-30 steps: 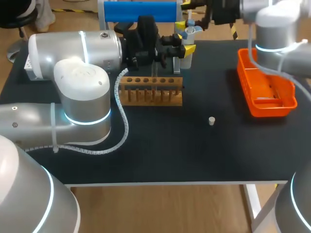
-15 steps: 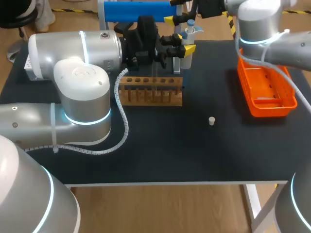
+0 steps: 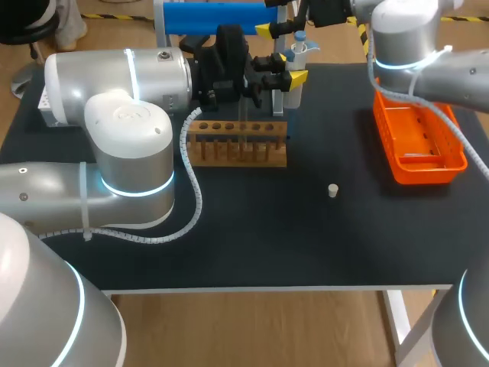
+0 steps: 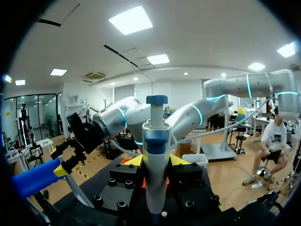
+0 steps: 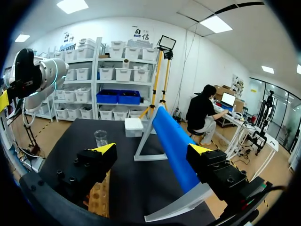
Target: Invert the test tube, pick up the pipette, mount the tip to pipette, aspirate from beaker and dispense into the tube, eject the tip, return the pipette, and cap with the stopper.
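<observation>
Head view first, says my listener: where are the edges and the room to move?

Me: The black table (image 3: 267, 245) fills the view. Between the wooden rack (image 3: 238, 153) in the middle and the near edge lies a wide stretch of tabletop, and the small pale stopper (image 3: 332, 190) stands on it. An orange tray (image 3: 428, 174) sits near the right edge. A blue roll (image 3: 221, 17) lines the far edge. My left arm (image 3: 122, 145) crosses the left side. My right arm (image 3: 428, 61) comes in over the far right corner.

Listener: And the containers?

Me: A clear test tube (image 3: 241, 131) stands in a middle hole of the rack; which end is up I cannot tell. What lies in the tray I cannot make out. The right wrist view shows a clear beaker (image 5: 100, 137) on the table, well ahead of my right gripper (image 5: 152, 149); its contents I cannot tell.

Listener: Your grippers?

Me: My left gripper (image 4: 156, 162), just beyond the rack's far side, pinches the pipette (image 4: 155, 141) upright between both yellow tips, blue cap on top. My right gripper is spread wide above the blue roll and touches nothing.
</observation>
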